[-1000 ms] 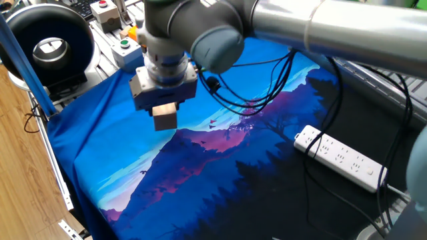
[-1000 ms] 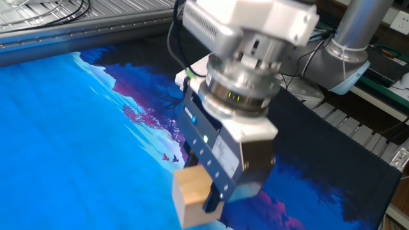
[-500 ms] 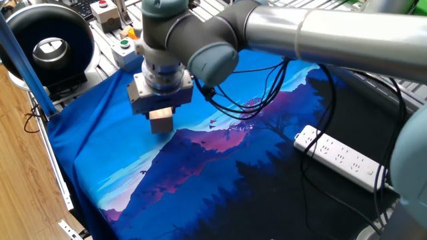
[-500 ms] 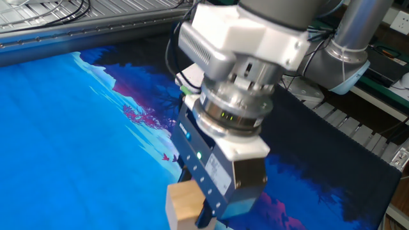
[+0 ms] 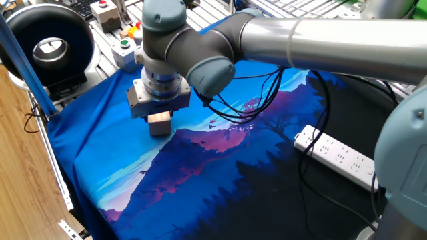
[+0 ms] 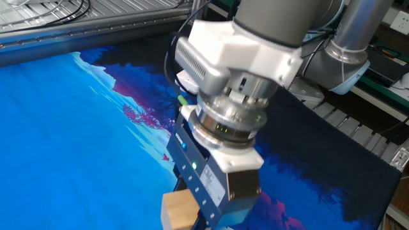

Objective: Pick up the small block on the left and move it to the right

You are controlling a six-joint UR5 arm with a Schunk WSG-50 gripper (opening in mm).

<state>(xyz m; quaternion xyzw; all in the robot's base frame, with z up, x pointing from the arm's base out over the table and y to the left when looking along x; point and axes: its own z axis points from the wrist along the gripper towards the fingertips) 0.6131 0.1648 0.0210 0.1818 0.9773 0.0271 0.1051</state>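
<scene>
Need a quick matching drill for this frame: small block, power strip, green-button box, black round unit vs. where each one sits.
Things:
1. small block
2. power strip
3. green-button box
4. black round unit

Places:
A. on the dark right part of the cloth
B. in the gripper, over the light blue area
C. off the cloth, far top-left corner
D. on the metal rails just past the cloth's top-left edge

Pairs: 1-B, 2-A, 3-D, 4-C

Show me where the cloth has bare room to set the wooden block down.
The cloth is bare between the gripper, shut on the block, and the power strip, and along its near edge. It is crowded at the far corner by the button boxes and around the strip's cables.
</scene>
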